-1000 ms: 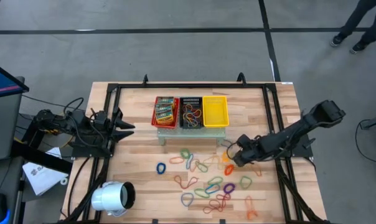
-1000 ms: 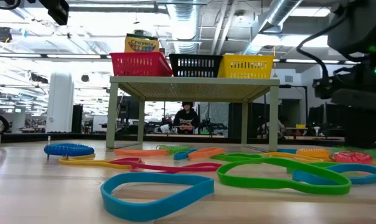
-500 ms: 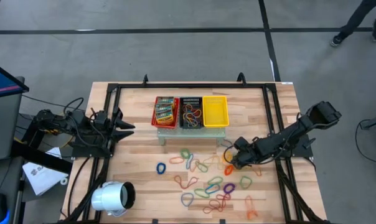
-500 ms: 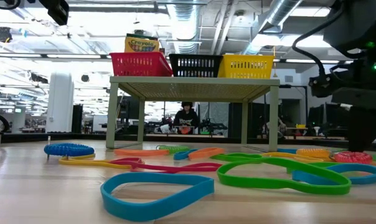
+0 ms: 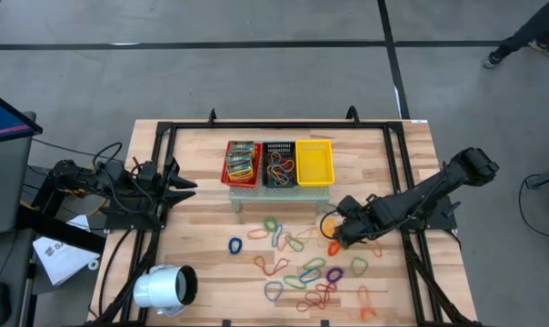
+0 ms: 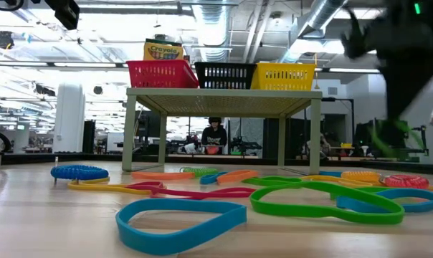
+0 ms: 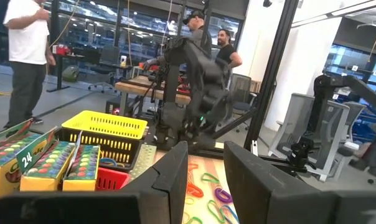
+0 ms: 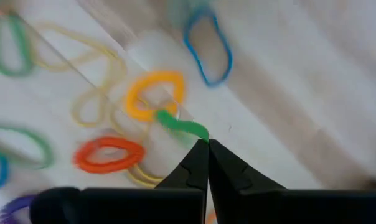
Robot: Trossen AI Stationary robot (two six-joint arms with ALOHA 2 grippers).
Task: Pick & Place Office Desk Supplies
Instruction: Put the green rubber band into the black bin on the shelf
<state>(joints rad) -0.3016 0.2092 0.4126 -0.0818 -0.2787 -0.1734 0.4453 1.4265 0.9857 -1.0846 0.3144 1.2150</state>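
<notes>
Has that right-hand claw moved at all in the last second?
Yes. In the high view the right claw has crept left toward the yellow mesh basket, and it is shut on a thin green rubber band.

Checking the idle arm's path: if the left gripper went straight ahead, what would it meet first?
Probably the right arm: the left gripper, open at the table's left edge, points past the baskets toward it, though depth is unclear.
</notes>
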